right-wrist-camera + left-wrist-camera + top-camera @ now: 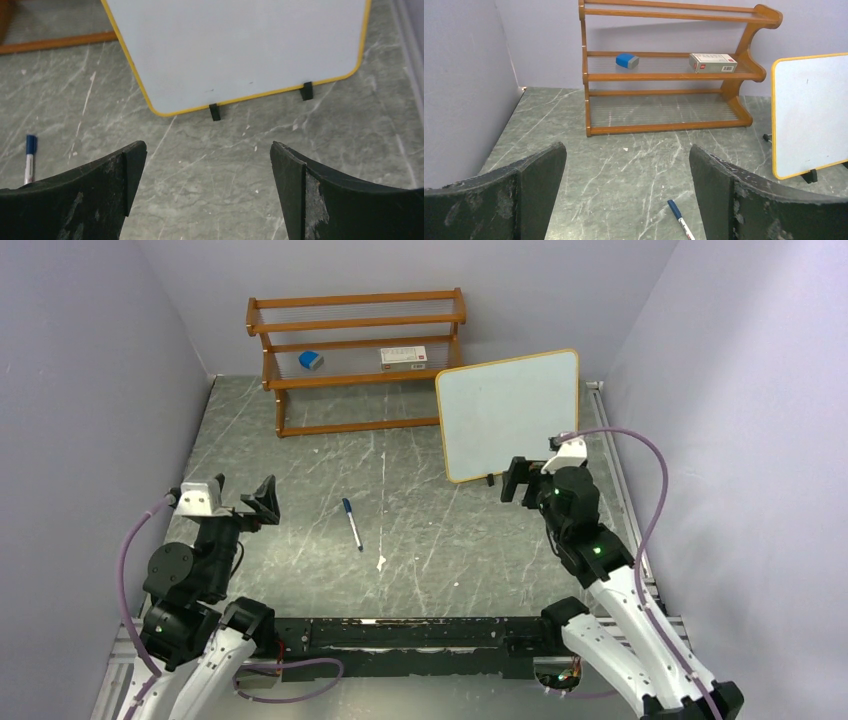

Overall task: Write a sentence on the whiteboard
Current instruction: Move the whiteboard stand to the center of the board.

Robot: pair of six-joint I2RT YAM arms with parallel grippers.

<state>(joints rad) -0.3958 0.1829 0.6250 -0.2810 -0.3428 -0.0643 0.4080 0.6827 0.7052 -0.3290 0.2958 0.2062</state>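
We reckon nothing's done yet: the whiteboard (508, 415) stands blank at the far right of the desk (300, 440), just in front of the right jaws. The pen (351, 523) lies mid-desk, apart from both arms. Left jaws & right jaws are wide open, holding nothing. Still to do: grab pen, write the sentence.

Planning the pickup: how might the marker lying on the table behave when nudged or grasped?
The marker looks thin and round, so it probably rolls if nudged sideways. Its smooth barrel may slip when gripped. Likely light and stiff.
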